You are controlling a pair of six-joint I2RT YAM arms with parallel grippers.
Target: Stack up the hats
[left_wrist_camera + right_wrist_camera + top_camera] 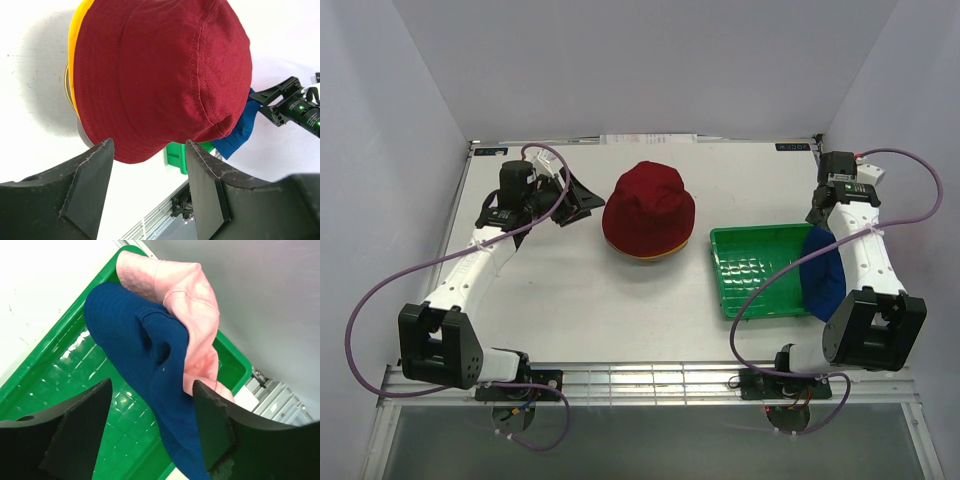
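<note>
- Dark red hat [648,205] sits over yellow hat [75,65], mid-surface; left hand [148,145] is beside it, wide and empty.
- Blue hat [135,355] and pink hat [185,295] lie in green tray [750,290].
- Right hand [152,385] hangs wide above blue hat; next it likely needs to descend and pinch.

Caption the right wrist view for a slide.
Right pincer, jaws apart, hovers over a blue hat and a pink hat bunched together in the green tray.

- Open white tabletop [610,310] lies between the dark red fabric bucket hat [648,205] and the near edge.
- Green plastic grid-floored tray [750,265] blocks the right side.
- Blue fabric hat [823,275] and pink fabric hat [185,295] crowd the tray's right rim.
- A narrow bare strip separates the red hat and the tray.
</note>
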